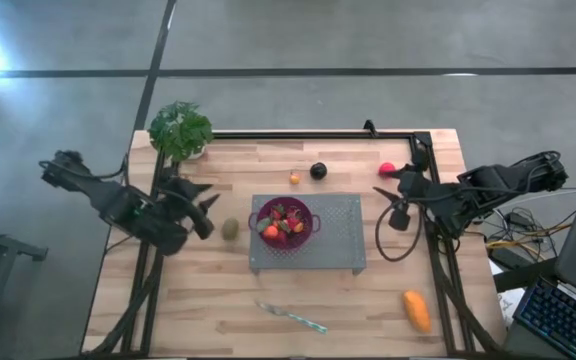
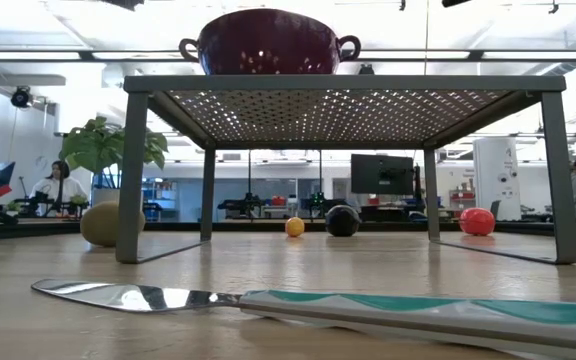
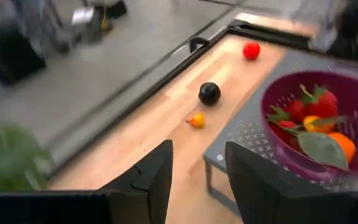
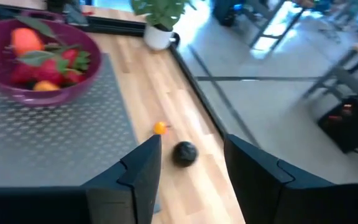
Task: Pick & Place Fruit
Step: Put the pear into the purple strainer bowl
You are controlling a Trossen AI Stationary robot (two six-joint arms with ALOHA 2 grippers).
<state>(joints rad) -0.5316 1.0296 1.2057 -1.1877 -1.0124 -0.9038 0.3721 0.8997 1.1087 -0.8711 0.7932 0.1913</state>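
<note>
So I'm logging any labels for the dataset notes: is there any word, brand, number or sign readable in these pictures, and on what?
None can be read.
Purple colander bowl on the grey perforated metal rack: no print visible.
Slim silver knife with teal handle: no marking visible.
Dark monitor in the room behind: nothing legible.

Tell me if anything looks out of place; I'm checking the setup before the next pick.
Nothing looks damaged or spilled. The purple colander sits upright on the metal rack with strawberries inside. Loose fruit lies scattered on the table: kiwi, plum, a tiny orange piece, red ball, and the oblong orange one.
</note>
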